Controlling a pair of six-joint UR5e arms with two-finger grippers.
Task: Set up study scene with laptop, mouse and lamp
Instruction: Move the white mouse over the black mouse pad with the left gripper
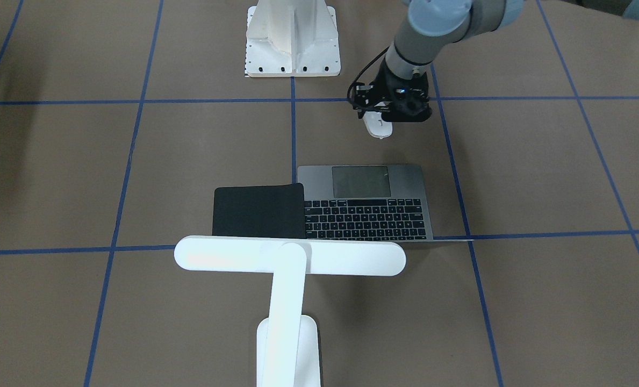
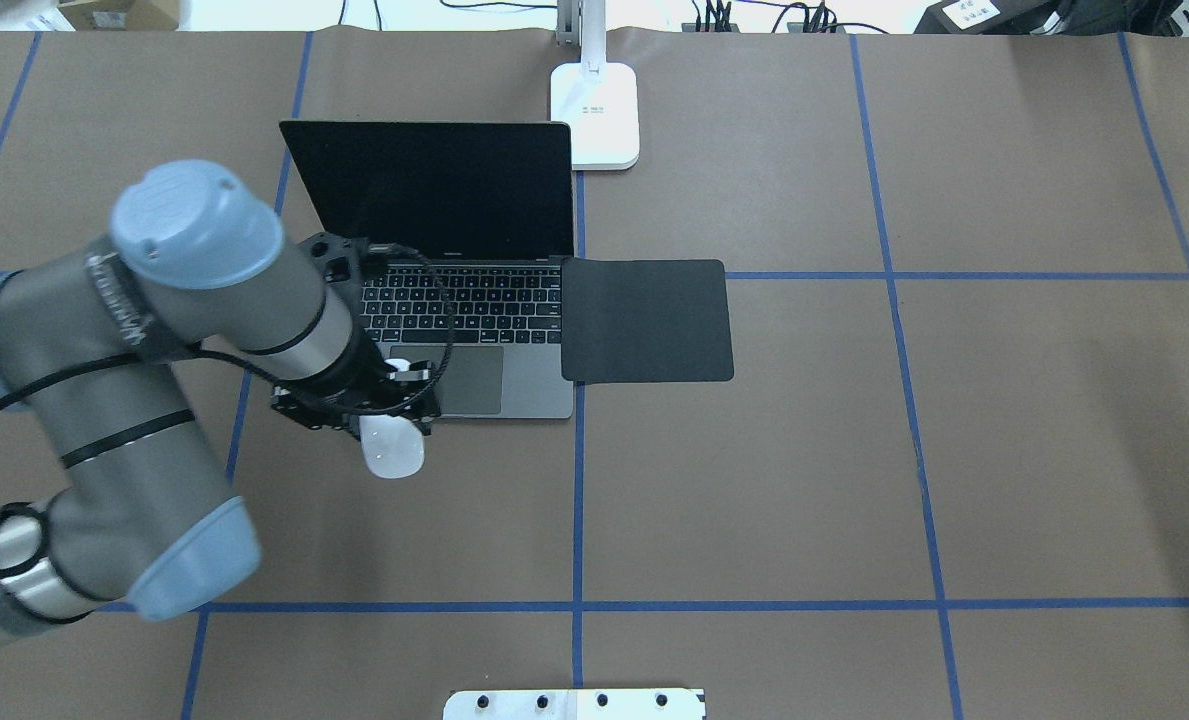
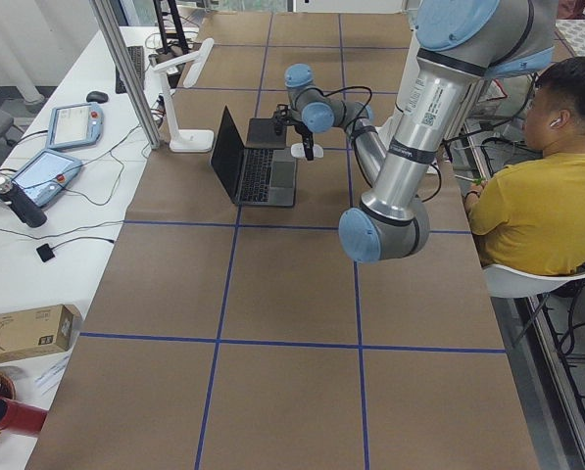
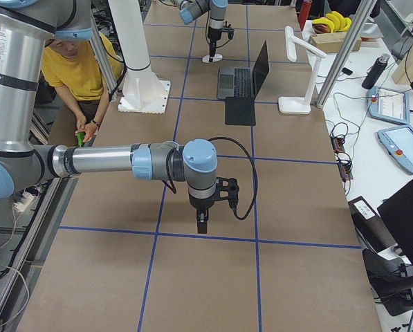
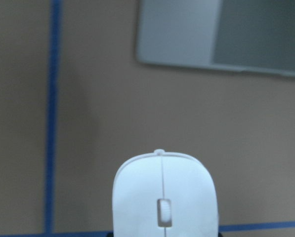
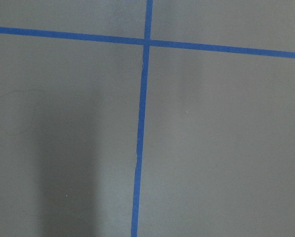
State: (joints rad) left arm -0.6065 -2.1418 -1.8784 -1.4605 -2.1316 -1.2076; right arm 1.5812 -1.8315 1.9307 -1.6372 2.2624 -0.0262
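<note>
At the left wrist alone, the mouse (image 5: 163,197) shows its wheel (image 5: 164,211).

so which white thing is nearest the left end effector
The small glossy white oval mouse, under it; the white T-shaped desk lamp and white ribbed metal pedestal stand apart.

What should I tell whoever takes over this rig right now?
Left end effector: closed on the mouse by the laptop's near-left corner; it is lifted.
Right end effector: over bare table, holding nothing visible; open or shut cannot be told.
Laptop: open, dark screen upright.
Lamp: standing beyond the laptop, at the far edge.
Black pad: against the laptop's right side, with nothing on it.
Done: laptop and lamp look placed.
Left: set the mouse down, probably on the pad, and release.
</note>
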